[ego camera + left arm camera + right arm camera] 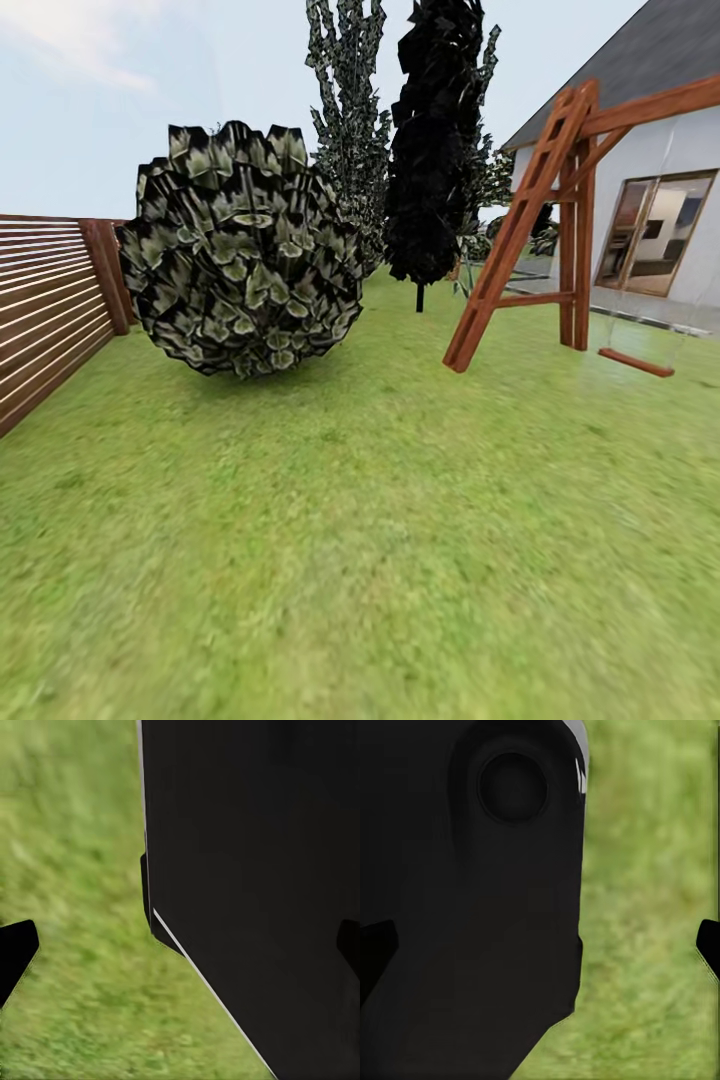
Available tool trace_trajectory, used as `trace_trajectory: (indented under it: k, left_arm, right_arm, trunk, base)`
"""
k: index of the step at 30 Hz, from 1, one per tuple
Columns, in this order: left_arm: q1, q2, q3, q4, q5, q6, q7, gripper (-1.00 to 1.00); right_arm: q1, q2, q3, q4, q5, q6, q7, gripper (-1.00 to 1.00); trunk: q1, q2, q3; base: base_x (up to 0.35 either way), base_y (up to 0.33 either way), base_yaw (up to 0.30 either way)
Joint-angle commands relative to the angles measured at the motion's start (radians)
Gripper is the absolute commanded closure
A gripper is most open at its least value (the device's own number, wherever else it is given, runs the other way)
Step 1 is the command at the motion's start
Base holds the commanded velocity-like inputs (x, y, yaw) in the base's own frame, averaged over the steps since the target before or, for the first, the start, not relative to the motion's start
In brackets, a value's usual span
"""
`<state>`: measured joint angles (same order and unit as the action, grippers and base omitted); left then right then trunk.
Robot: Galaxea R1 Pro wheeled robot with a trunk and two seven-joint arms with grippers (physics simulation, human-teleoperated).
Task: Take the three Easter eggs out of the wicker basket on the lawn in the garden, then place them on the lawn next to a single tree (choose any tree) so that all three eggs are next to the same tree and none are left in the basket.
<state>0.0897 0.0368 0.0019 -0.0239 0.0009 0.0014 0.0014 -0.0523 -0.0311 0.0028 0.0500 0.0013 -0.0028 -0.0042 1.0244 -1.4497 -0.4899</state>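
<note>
Lawn point(400, 520) ahead, with eggs and basket yet to be found.
We see grass running to a round bush point(240, 250), a black tree point(430, 150), a swing frame point(560, 220) and the fence point(50, 300). Both wrist views look past dark robot body onto grass; each gripper's fingertips stand wide apart, holding nothing. We should turn slowly, scanning for wicker.

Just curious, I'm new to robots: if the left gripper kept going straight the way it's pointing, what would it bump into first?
Probably the black body panel of the robot itself, or the grass beside it. The left gripper aims near the panel's edge, and depth is unclear.
</note>
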Motion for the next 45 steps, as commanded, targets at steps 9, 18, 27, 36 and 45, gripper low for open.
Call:
trace_trajectory:
  k: [9, 18, 27, 36, 45]
  left_arm:
    - [0.001, 0.0, 0.001, -0.002, 0.0, 0.0, 0.0, -1.0]
    - [0.001, 0.0, 0.0, -0.002, -0.001, 0.0, 0.0, -1.0]
    - [0.001, 0.0, 0.001, -0.002, 0.0, 0.0, 0.0, -1.0]
    - [0.001, 0.0, 0.001, -0.002, -0.001, 0.0, 0.0, -1.0]
    - [0.001, 0.0, 0.001, -0.002, -0.001, 0.0, 0.0, -1.0]
  right_arm:
    - [-0.001, 0.0, 0.0, 0.002, 0.0, 0.0, 0.0, -1.0]
    - [-0.001, 0.0, 0.0, 0.002, 0.0, 0.0, 0.0, -1.0]
    - [-0.001, 0.0, 0.001, 0.002, 0.0, 0.0, 0.0, -1.0]
    - [-0.001, 0.0, 0.0, 0.002, 0.0, 0.0, 0.0, -1.0]
    - [-0.001, 0.0, 0.0, 0.002, 0.0, 0.0, 0.0, -1.0]
  trunk:
    - [0.001, 0.0, -0.001]
    - [0.001, 0.0, -0.001]
    - [0.001, 0.0, -0.001]
    - [0.001, 0.0, -0.001]
    - [0.001, 0.0, -0.001]
  base:
    - [0.335, 0.0, 0.0]
    - [0.335, 0.0, 0.0]
    - [0.335, 0.0, 0.0]
    - [0.335, 0.0, 0.0]
    - [0.335, 0.0, 0.0]
